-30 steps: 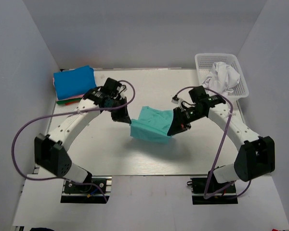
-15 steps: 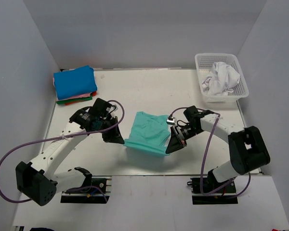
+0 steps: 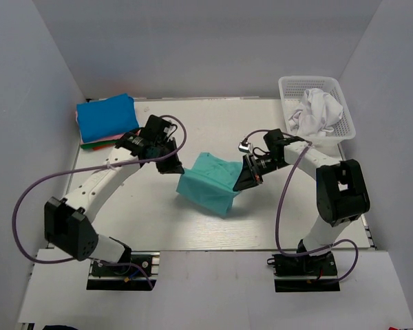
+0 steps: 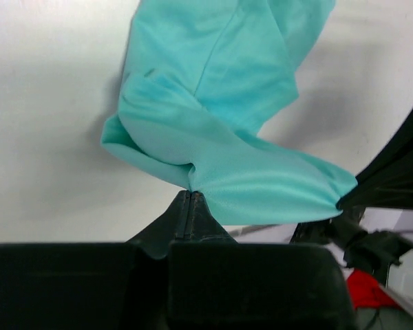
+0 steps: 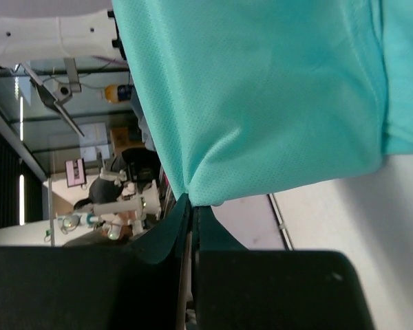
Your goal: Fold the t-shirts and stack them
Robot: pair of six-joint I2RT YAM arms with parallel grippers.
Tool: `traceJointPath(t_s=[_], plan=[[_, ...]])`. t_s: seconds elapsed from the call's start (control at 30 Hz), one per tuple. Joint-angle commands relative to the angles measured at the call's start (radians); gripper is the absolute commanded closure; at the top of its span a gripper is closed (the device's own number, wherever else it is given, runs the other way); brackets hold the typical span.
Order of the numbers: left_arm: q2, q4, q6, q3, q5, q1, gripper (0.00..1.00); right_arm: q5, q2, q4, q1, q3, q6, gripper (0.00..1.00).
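A white shirt [image 3: 318, 110] lies crumpled in the basket [image 3: 283, 86] at the tabletop's [image 3: 213, 124] far right corner. The left hand [image 3: 173, 166] and right hand [image 3: 242, 180], each pressed together, pinch the teal shirt [image 3: 210, 184], which hangs between them over mid-tabletop. Half a second ago both hands were nearer the front edge and the shirt was stretched wider.

Top view high, rear, facing down; wrist views close behind jaws; all share teal t-shirt [image 3: 206, 183].
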Motion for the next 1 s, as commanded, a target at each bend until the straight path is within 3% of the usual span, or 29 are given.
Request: traceJointPath(t_s=[0.0, 0.33, 0.7, 0.87, 0.97], plan=[[0.070, 0.058, -0.004, 0.093, -0.097, 0.009, 1.00, 0.001, 0.029, 0.029, -0.036, 0.071, 0.009, 1.00], [0.386, 0.029, 0.028, 0.435, -0.164, 0.028, 1.00, -0.030, 0.179, 0.033, -0.109, 0.249, 0.039, 1.00], [0.489, 0.060, 0.106, 0.590, -0.100, 0.037, 1.00, -0.062, 0.232, -0.006, -0.127, 0.364, 0.036, 1.00], [0.416, 0.041, 0.126, 0.518, -0.109, 0.037, 1.00, -0.050, 0.166, -0.060, -0.125, 0.398, -0.020, 1.00], [0.319, 0.041, 0.117, 0.356, -0.100, 0.037, 1.00, -0.043, 0.144, -0.053, -0.119, 0.400, -0.047, 1.00]])
